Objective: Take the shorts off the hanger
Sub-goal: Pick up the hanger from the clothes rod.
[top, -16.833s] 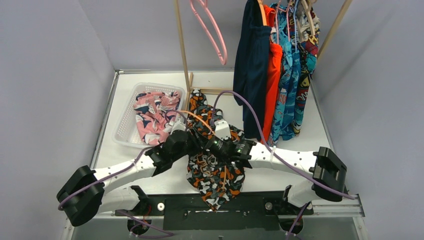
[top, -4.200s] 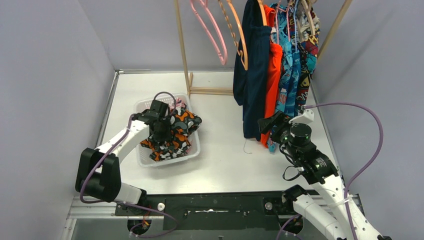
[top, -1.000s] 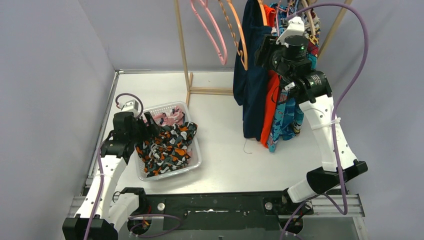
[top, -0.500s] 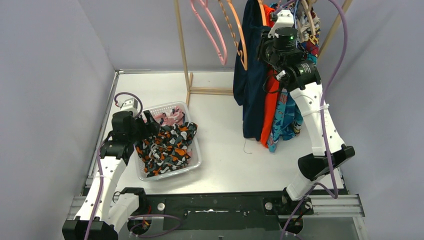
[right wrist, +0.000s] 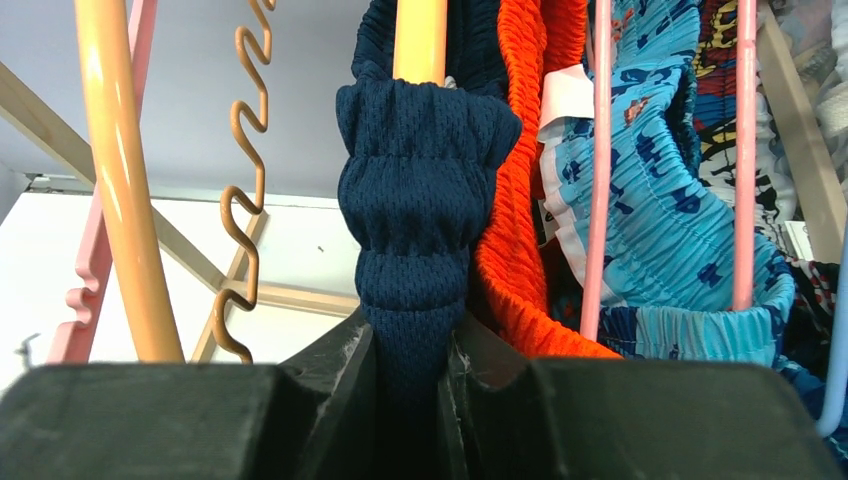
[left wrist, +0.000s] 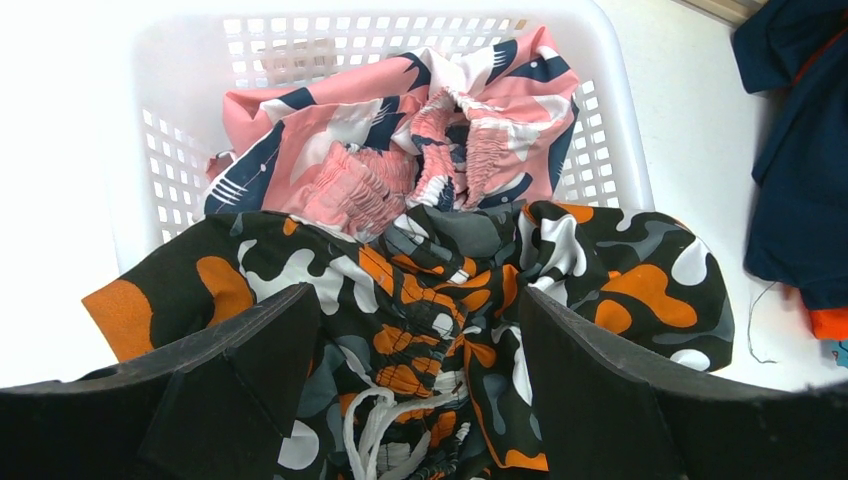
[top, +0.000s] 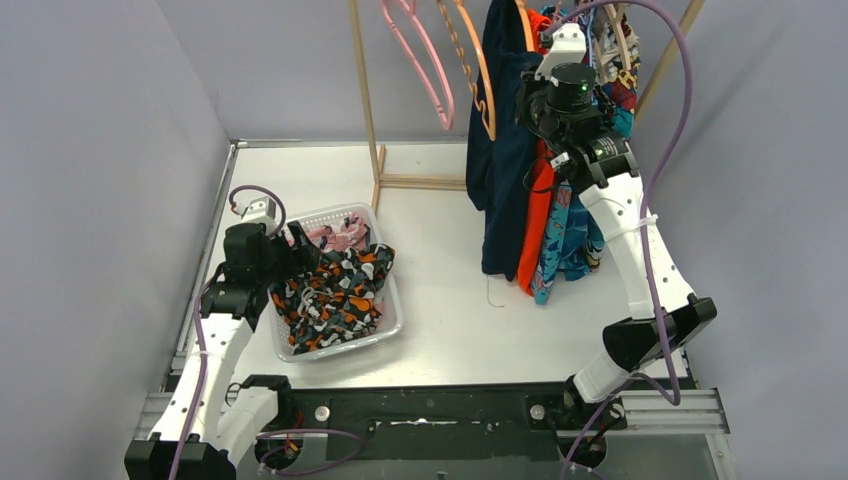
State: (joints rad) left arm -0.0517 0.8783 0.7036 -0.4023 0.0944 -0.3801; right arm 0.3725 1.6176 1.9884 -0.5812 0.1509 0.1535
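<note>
Your right hand (right wrist: 410,345) is clamped on the navy shorts (right wrist: 420,180) hanging on the orange hanger (right wrist: 420,40). Your left hand (left wrist: 410,340) hovers spread apart over the black-orange shorts (left wrist: 600,280) in the white basket (left wrist: 610,150).

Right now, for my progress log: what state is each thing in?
navy shorts: on hanger, pinched by right gripper.
right gripper: shut on navy shorts.
left gripper: open, empty, over basket.
black shorts: lying in basket.
pink shorts: lying in basket.
orange shorts: hanging.
pink hanger: bare.
</note>
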